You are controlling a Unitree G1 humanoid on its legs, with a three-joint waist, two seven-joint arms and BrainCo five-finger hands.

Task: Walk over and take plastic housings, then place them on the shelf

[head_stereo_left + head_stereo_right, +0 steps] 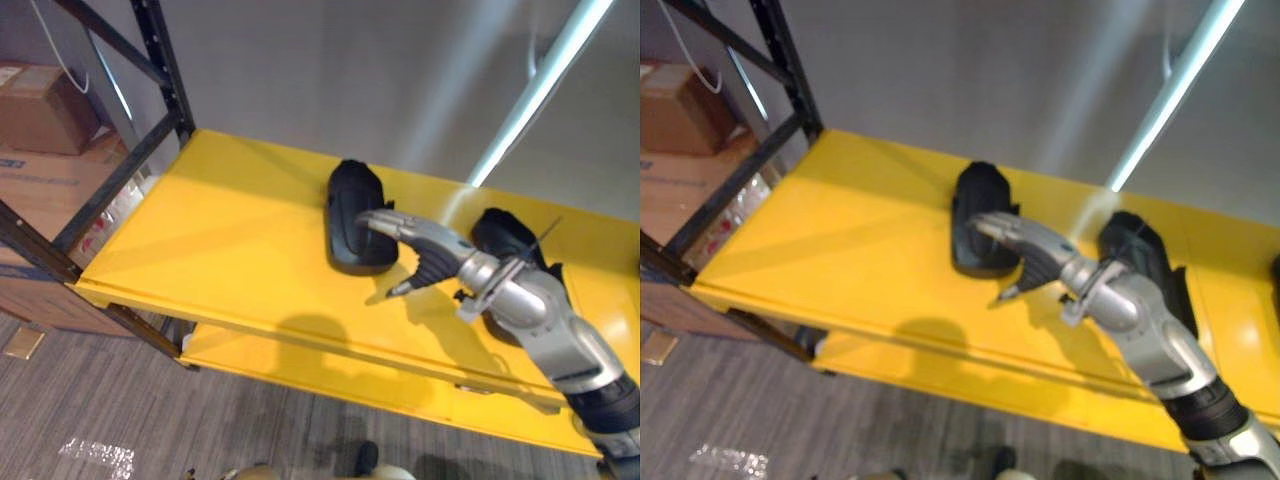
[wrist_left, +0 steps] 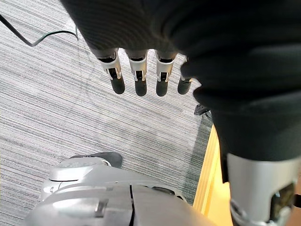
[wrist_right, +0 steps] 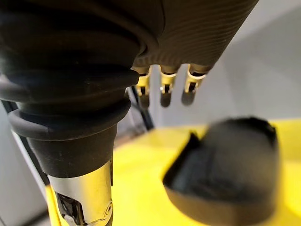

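Two housings [image 1: 356, 220] on shelf [image 1: 220, 230] | right hand [image 1: 436, 254] above one, fingers loose

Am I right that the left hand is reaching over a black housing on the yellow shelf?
Not quite: it is the right hand that reaches over a black housing on the yellow shelf, as the left eye view shows.

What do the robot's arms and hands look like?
The right arm is shiny silver-grey with rounded joints and a black ribbed band. The right hand has silver fingers with dark tips. The left hand has the same fingers, coming out of a dark ribbed cover.
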